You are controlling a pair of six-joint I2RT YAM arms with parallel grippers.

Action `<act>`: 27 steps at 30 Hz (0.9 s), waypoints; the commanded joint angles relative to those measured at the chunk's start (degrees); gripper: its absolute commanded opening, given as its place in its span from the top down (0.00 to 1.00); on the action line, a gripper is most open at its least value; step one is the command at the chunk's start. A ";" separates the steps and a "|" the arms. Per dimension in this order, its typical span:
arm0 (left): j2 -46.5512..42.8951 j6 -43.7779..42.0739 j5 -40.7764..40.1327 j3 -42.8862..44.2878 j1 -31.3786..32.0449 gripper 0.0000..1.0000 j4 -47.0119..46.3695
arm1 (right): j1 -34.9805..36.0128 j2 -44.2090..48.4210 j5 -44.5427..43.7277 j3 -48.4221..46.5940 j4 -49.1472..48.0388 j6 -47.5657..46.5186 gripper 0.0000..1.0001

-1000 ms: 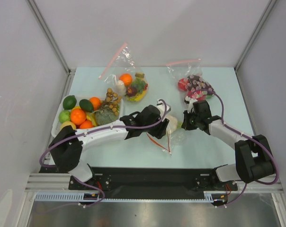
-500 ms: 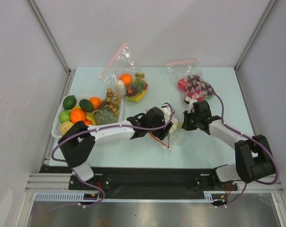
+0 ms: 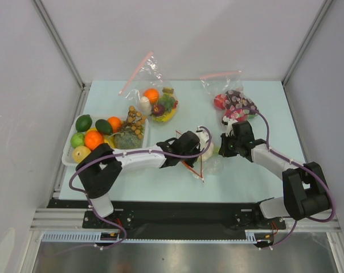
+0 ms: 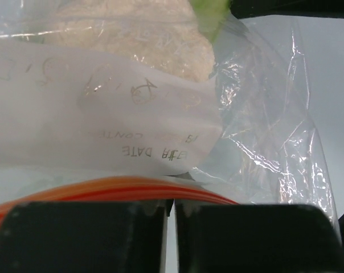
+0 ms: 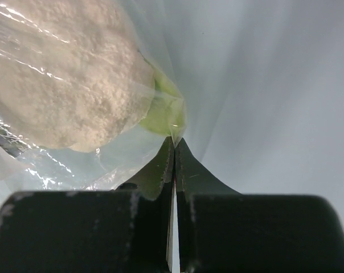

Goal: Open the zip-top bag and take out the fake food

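1. Right of the tray [image 3: 66,158], top view: the zip-top bag [image 3: 211,166] lies well apart from it, with the fake food [image 3: 206,145] inside. The left gripper [image 3: 192,161] is down on the bag's tray-side edge and the right gripper [image 3: 220,151] on its far side.
2. Left wrist view: the jaws stand narrow, nearly together, at the red-orange zip rim [image 4: 103,185], apparently nipping it. The white label [image 4: 103,125] sits just past them.
3. Right wrist view: the jaws are pinched tight on clear film, just past the green end.
4. Opening is the step in hand, I judge, and no food is out yet. The next move calls for drawing the rim apart against the right gripper's anchor, gently enough that neither pinch slips.
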State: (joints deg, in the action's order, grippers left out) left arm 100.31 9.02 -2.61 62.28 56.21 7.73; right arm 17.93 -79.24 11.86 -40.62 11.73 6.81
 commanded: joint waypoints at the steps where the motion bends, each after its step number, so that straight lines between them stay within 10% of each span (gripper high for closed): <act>1: -1.87 -1.19 -0.20 1.18 0.48 0.97 -4.12 | 0.08 -0.47 -0.34 -1.57 -0.13 -0.57 1.00; 27: -22.87 -0.76 8.76 2.14 0.40 1.00 1.50 | -1.23 -2.40 -7.81 -5.08 3.74 0.93 1.00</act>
State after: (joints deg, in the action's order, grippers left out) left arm 82.72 8.51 3.64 62.35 56.40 10.83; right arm 17.06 -80.44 6.24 -43.07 14.90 7.27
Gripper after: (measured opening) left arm 0.011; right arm 0.009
